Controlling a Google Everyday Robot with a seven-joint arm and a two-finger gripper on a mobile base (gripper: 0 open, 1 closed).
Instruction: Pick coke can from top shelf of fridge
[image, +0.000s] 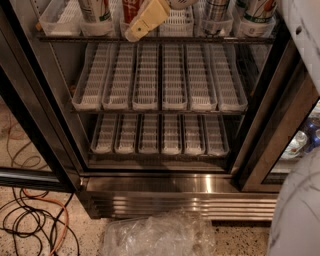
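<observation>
Evidently unfinished: the cream plastic gripper (146, 21) overlaps the red cylindrical coke can (129, 9) at eleven o'clock; its grasp cannot be told, and lifting out remains.

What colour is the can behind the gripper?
Red. The coke can shows in the camera view, just behind the gripper.
</observation>
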